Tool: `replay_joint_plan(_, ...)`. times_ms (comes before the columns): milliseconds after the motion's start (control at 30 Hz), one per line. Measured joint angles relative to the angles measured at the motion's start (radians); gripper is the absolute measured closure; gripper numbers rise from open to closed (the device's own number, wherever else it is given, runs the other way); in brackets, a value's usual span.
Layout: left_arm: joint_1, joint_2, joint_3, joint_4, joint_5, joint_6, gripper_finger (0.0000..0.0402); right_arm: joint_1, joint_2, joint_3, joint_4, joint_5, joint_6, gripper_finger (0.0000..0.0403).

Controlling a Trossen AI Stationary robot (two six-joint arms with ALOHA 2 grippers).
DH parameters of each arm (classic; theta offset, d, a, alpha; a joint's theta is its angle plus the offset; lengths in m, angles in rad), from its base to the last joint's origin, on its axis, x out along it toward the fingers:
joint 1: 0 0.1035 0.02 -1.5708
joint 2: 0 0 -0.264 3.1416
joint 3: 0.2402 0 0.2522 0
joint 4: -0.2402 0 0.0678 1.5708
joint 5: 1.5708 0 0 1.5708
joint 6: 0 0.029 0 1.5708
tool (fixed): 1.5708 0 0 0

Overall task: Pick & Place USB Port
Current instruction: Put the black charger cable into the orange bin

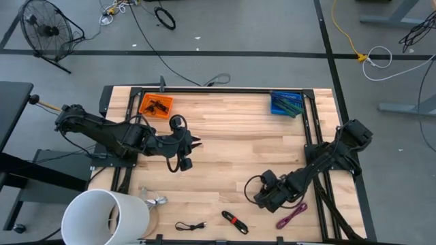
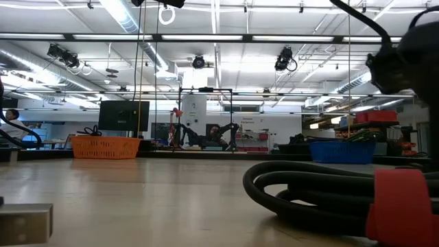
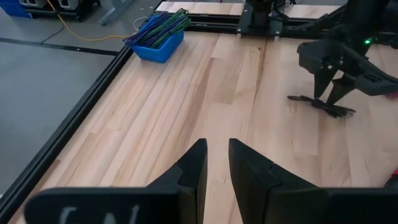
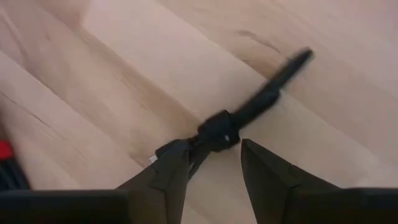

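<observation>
We view a wooden bench carrying, at its far edge, an orange bin on the left and a blue bin on the right; a white bucket stands at the near left corner.

The left gripper waits over mid-bench, its fingers a narrow gap apart and holding nothing.

The right gripper sits low near the front right, fingers apart, straddling the middle of a small black cable that lies flat on the wood. This appears to be the task's USB piece.

We judge the main risk to be a poor grip: the cable lies slanted across the gap and off towards one finger, so closing could pinch only its middle and let it pivot or slip free.

A red-banded black cable and a purple cable lie near, and a careless sweep could snag either.
</observation>
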Motion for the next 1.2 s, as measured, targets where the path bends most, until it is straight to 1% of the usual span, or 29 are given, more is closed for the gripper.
replay_joint_plan(100,0.000,0.000,0.000,0.000,0.000,-0.001,0.0330,-0.014,0.003,0.000,0.020,0.005,-0.029,0.0255)
replay_joint_plan(333,0.000,0.000,0.000,0.000,0.000,-0.001,0.0330,-0.026,0.007,0.000,0.015,0.028,-0.034,0.0255)
replay_joint_plan(433,0.000,0.000,0.000,0.000,0.000,-0.002,0.0330,-0.029,0.025,-0.014,0.030,0.038,-0.059,0.0266)
replay_joint_plan(533,0.000,0.000,0.000,0.000,0.000,-0.002,0.0330,-0.030,0.048,-0.028,0.046,0.027,-0.087,0.0299)
replay_joint_plan(667,0.000,0.000,0.000,0.001,0.000,-0.002,0.0330,-0.030,0.056,-0.031,0.043,0.032,-0.151,0.0376)
replay_joint_plan(700,0.000,0.000,0.000,0.002,0.000,-0.002,0.0330,-0.031,0.053,-0.031,0.046,0.038,-0.171,0.0385)
replay_joint_plan(767,0.000,0.000,0.000,0.004,0.000,-0.002,0.0330,-0.037,0.035,-0.026,0.048,0.046,-0.210,0.0385)
replay_joint_plan(800,0.000,0.000,0.000,0.008,0.000,-0.002,0.0330,-0.043,0.023,-0.023,0.048,0.058,-0.239,0.0384)
replay_joint_plan(867,0.000,0.000,0.000,0.029,0.000,-0.002,0.0330,-0.066,-0.002,-0.022,0.043,0.117,-0.308,0.0388)
replay_joint_plan(1033,0.000,0.000,0.000,0.129,0.003,-0.001,0.0330,-0.146,-0.133,-0.008,0.073,0.232,-0.508,0.0388)
replay_joint_plan(1100,0.000,0.000,0.000,0.174,0.003,0.003,0.0330,-0.183,-0.195,-0.009,0.129,0.270,-0.620,0.0388)
replay_joint_plan(1200,0.000,0.000,0.000,0.255,0.003,0.007,0.0330,-0.241,-0.300,-0.007,0.269,0.298,-0.829,0.0388)
